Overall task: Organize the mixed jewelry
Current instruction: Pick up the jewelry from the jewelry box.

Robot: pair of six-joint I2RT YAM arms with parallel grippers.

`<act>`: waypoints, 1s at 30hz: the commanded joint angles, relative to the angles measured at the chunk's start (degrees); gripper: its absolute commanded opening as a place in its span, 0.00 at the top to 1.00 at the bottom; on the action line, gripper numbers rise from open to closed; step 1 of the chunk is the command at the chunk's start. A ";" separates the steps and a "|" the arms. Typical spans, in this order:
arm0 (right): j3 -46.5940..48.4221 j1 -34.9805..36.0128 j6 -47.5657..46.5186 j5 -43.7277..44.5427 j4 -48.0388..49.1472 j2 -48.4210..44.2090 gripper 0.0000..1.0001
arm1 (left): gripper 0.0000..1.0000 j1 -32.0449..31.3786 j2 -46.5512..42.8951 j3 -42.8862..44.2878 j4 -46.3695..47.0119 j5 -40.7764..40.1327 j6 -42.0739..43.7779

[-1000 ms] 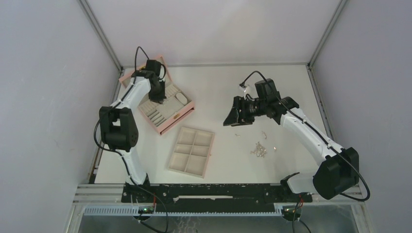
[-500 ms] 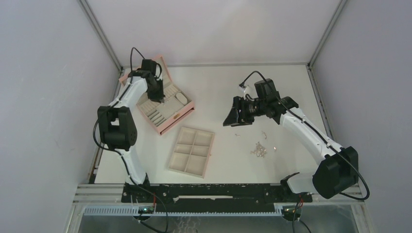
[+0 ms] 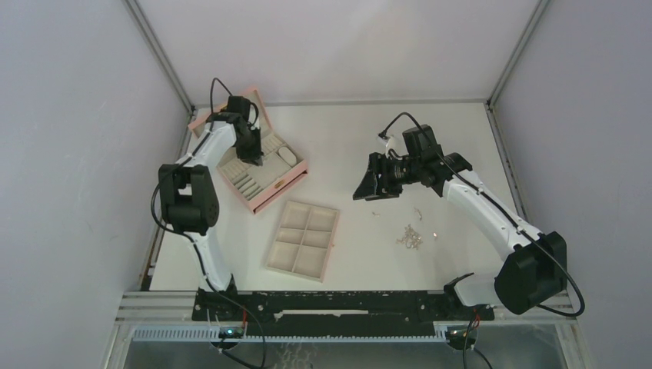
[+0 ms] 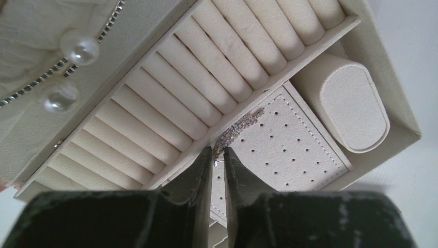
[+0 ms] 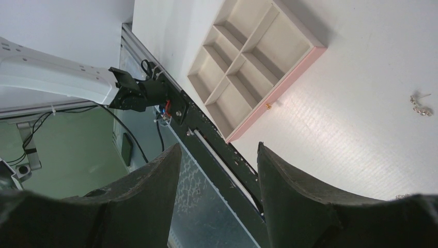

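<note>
The loose jewelry lies on the white table right of centre: a small chain cluster (image 3: 410, 237) and a few tiny silver pieces (image 3: 417, 212) near it. An earring (image 5: 421, 106) shows in the right wrist view. My left gripper (image 4: 218, 151) is inside the open pink quilted box (image 3: 291, 182), over the perforated pad (image 4: 289, 139). Its jaws are almost together, pinching the end of a sparkly silver piece (image 4: 243, 123) that lies along the divider. My right gripper (image 5: 218, 150) is open and empty, held above the table left of the cluster (image 3: 367, 184).
The beige six-compartment tray (image 3: 303, 239) lies at the front centre, also in the right wrist view (image 5: 248, 67). The box holds ring rolls (image 4: 206, 77), a cushion (image 4: 351, 103) and two pearls (image 4: 80, 47) in the lid. Frame posts stand at the back corners.
My left arm has shifted slightly over the pink box, back and then forward again. My right arm has not moved.
</note>
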 commanded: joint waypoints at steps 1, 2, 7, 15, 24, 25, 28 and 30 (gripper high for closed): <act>0.71 -0.20 -0.39 -0.78 0.87 0.13 0.36 | 0.84 0.12 0.14 2.14 0.53 0.30 -0.45; 0.75 -0.21 -0.26 -0.82 0.89 0.18 0.36 | 0.86 0.12 0.08 2.05 0.51 0.30 -0.45; 0.75 -0.16 -0.08 -0.87 1.05 0.13 0.36 | 0.97 0.12 -0.28 2.30 0.24 0.15 -0.29; 0.72 -0.16 0.04 -0.69 0.89 -0.13 0.36 | 1.00 -0.79 -2.84 4.01 -1.99 -7.08 1.62; 0.71 -0.21 0.07 -0.61 0.64 0.12 0.36 | 1.00 -2.69 -1.64 4.92 -4.26 -12.85 3.35; 0.71 -0.20 0.03 -0.60 0.58 0.13 0.36 | 1.00 -2.96 -1.64 4.76 -4.43 -12.56 3.49; 0.71 -0.21 -0.14 -0.60 0.54 0.22 0.35 | 1.00 -3.68 -1.72 4.39 -4.61 -12.51 3.89; 0.72 -0.15 -0.11 -0.62 0.54 0.45 0.36 | 1.00 -3.98 -1.60 4.35 -4.65 -12.74 4.02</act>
